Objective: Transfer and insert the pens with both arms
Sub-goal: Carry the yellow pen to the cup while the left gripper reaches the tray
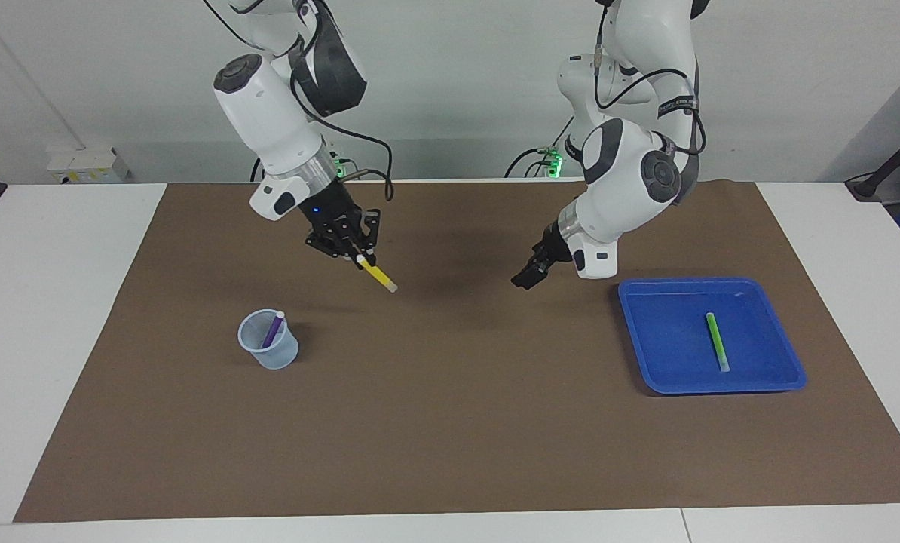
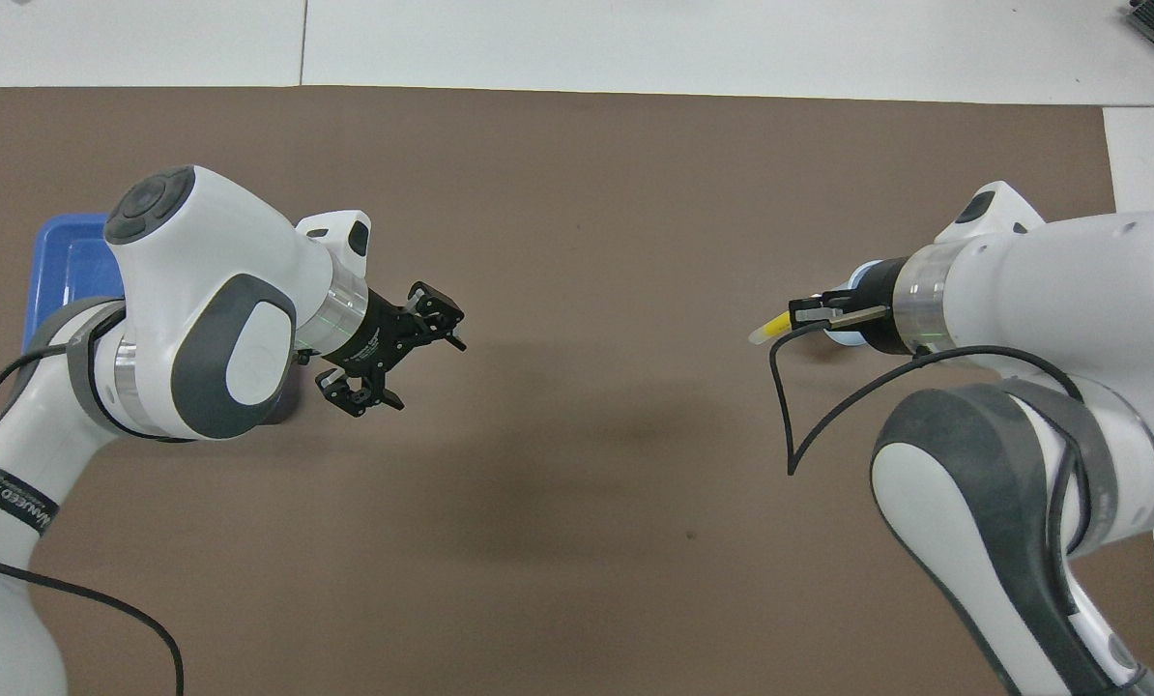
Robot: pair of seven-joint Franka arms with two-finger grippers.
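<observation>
Right tool (image 1: pixel 361 260) gripping yellow pen (image 1: pixel 381 277), left tool (image 1: pixel 524 279) empty, fingers spread

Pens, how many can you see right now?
3. The purple pen stands in the clear cup. The yellow pen is held in the right hand. The green pen lies in the blue tray.

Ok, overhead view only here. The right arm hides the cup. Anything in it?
Observer: Yes, the purple pen stands in the clear cup, leaning on its rim.
Operator: Is the yellow pen above the cup?
Observer: No. The right gripper holds the yellow pen tilted over bare mat.
Operator: Tray contents?
Observer: One green pen lies flat in the blue tray. The left gripper hangs over the mat beside the tray.
</observation>
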